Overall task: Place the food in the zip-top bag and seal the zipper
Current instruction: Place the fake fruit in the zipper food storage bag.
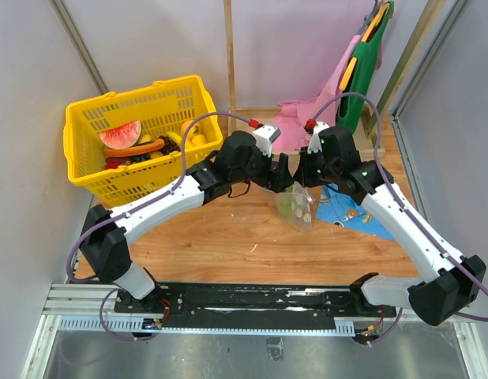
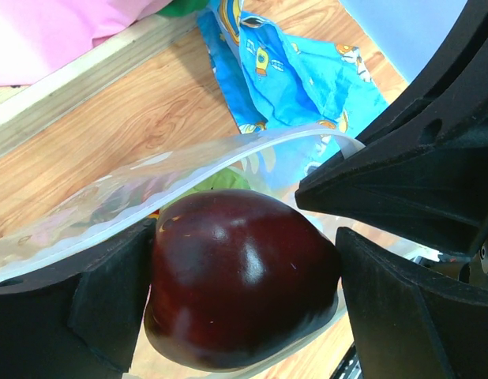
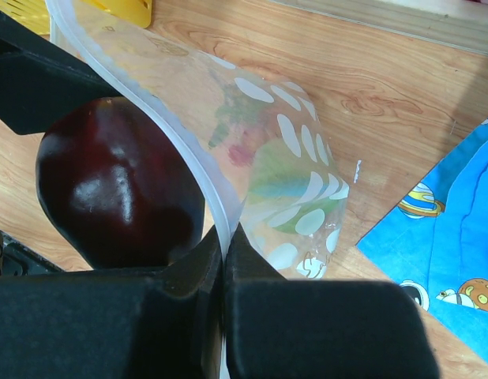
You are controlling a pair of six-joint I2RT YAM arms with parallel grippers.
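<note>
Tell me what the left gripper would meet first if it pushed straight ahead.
Likely the zip-top bag at its mouth: the zipper arcs just beyond the dark purple piece that the left gripper holds, with green food behind. Depth is unclear.

The left arm [image 1: 153, 209] and right arm [image 1: 403, 225] are built of white link shells joined by rounded black joints. A purple-grey cable [image 1: 184, 154] is looped along each. Small green lights [image 1: 317, 170] are shown on the right arm; the fingers [image 2: 418, 181] are matte black.

bag [image 1: 295, 207] 1 | purple piece [image 2: 240, 276] 1 | basket [image 1: 141, 181] 1 | cloth [image 1: 358, 212] 2
</note>
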